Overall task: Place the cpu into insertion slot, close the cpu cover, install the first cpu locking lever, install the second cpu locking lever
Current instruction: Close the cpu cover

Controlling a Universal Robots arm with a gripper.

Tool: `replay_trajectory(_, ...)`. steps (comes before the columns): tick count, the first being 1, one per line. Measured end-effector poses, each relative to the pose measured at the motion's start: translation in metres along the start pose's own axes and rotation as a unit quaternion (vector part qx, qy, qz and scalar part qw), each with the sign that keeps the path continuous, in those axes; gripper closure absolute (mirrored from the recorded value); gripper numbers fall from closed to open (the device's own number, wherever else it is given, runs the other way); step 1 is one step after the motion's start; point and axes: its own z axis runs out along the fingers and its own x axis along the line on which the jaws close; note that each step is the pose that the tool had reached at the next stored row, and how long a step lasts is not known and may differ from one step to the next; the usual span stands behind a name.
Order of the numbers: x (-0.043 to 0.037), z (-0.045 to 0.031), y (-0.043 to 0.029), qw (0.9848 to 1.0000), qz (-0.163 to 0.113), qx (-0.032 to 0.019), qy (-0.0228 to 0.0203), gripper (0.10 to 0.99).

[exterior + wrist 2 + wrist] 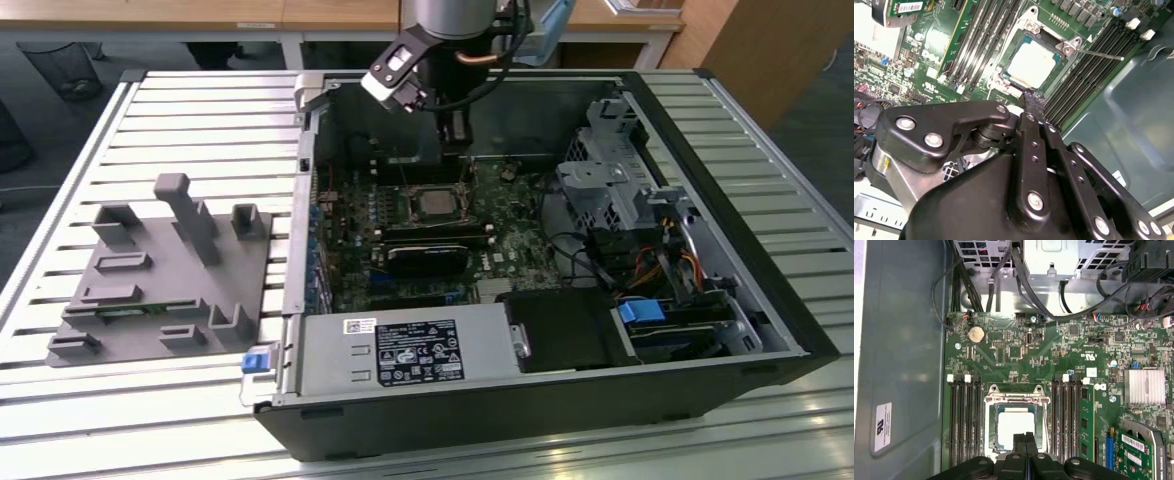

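jaws: gripper (1025, 436) has them squeezed together with nothing between, tips right at the socket (1015, 408) edge
cpu: cpu (1013, 424) sits flat in the socket, with the cover (1016, 390) frame lying around it
lever: a thin rod (1099, 54) pokes out from one socket corner across the RAM slots (1089, 70)
neighbours: RAM slots hug the socket on both sides, with one green stick (1085, 420) fitted. The silver heatsink (427, 258) is beyond one RAM bank.
edges: the case (904, 365) wall is close beyond one RAM bank. Drive cage (614, 175) and cables are on the exterior view's right.
room: open above the socket. The grey fixture (160, 270) is well apart on the worktop (200, 110).
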Motion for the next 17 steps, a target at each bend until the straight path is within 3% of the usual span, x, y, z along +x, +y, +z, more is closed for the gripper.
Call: replay_trajectory(17,0.0001,0.0009,0.014,1.0,0.0,0.0,0.0,0.98)
